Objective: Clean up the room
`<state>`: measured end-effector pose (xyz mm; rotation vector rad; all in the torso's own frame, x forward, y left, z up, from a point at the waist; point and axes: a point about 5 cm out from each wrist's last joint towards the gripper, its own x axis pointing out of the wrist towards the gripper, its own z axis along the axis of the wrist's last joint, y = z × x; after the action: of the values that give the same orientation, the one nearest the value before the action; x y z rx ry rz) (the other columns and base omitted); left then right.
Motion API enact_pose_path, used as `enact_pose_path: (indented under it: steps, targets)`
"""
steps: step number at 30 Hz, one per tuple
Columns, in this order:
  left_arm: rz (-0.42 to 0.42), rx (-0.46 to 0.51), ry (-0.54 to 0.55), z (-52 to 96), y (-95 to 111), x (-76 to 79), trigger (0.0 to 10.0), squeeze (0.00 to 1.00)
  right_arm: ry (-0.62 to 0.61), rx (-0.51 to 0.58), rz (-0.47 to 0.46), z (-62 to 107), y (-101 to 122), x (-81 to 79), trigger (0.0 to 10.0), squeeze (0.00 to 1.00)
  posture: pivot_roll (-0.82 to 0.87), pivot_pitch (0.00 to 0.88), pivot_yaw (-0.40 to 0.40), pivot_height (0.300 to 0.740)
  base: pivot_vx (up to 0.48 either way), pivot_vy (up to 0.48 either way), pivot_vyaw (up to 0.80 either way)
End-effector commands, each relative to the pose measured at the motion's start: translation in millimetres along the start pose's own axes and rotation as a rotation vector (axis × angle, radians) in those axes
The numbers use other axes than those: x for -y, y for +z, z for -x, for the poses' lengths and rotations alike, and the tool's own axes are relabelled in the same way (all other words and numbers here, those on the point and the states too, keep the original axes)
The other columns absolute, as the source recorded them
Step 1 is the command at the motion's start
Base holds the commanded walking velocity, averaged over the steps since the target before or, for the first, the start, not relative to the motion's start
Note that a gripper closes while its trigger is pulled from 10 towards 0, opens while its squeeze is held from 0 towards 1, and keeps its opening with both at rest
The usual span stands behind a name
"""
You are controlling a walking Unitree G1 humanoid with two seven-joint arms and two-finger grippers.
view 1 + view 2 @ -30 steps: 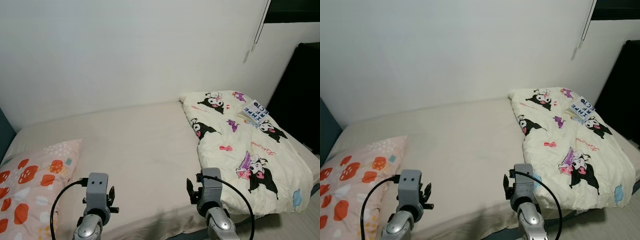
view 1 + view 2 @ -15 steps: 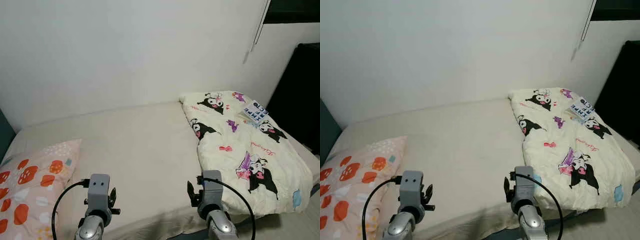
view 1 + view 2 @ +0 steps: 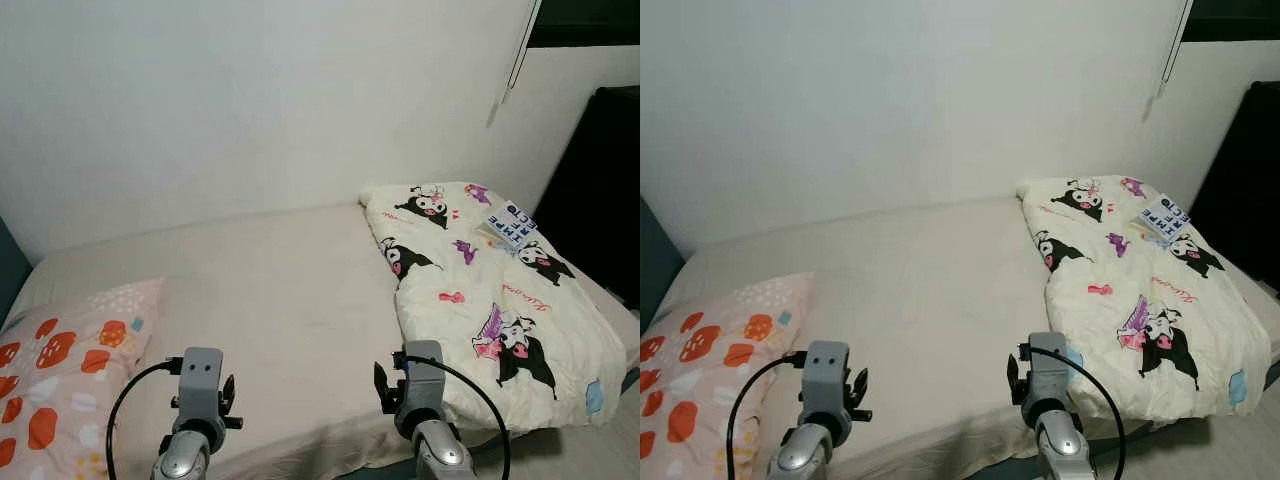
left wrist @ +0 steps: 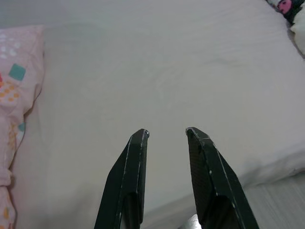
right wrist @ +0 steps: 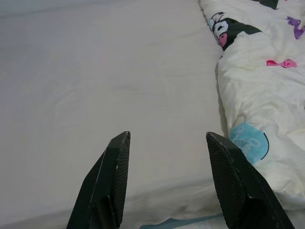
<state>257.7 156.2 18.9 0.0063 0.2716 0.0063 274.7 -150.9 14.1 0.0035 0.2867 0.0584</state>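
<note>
A bed with a cream sheet lies before me against a white wall. On its right side a folded cream blanket with cartoon prints is heaped, with a small book on top near the far end. A pink pillow with orange spots rests on the bed's left side. My left gripper hovers open over the sheet near the front edge, beside the pillow. My right gripper is open too, above the sheet just left of the blanket. Nothing is between either pair of fingers.
A blind cord hangs at the upper right by a dark window. A tall black object stands right of the bed. A dark blue headboard edge shows at the left. Grey floor runs along the bed's front edge.
The view has not shifted; both arms sit almost where they were in the picture. The bed, blanket, book and pillow lie as before.
</note>
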Motion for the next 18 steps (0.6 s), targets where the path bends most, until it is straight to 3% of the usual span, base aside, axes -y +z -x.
enact_pose_path:
  steps: [1, 18]
  targets:
    - [-0.013, -0.005, 0.006, 2.2, -1.7, -3.2, 10.0, 0.0, 0.005, -0.001, 0.001, -0.8, 1.7, -2.4, 10.0, 0.0, -0.01, 0.0, -0.02, 0.74, 0.0, 0.0, 0.0]
    - [-0.019, -0.006, 0.007, 3.0, -2.4, -3.7, 10.0, 0.0, 0.001, -0.009, -0.005, 0.0, -0.5, -3.6, 10.0, 0.0, -0.01, 0.0, -0.019, 0.74, 0.0, 0.0, 0.0]
